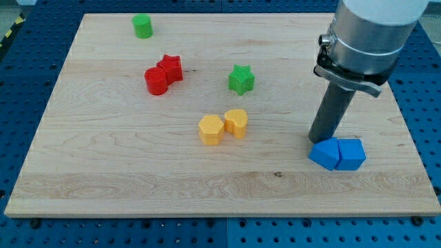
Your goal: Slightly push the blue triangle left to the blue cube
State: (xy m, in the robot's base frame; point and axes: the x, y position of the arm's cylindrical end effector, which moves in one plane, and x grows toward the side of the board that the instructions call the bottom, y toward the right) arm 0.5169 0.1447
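The blue triangle (324, 153) sits just below my tip (318, 140), at about 5 o'clock, near the board's right edge. My tip is a plain rod, so it holds nothing. The blue cube (351, 154) touches the triangle at 3 o'clock. I think the push is nearly done.

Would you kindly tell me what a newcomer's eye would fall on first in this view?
The big grey arm at the view's upper right, its dark rod ending with my tip just above the touching blue triangle and blue cube. Next, the red pair at upper left and the yellow pair mid-board.
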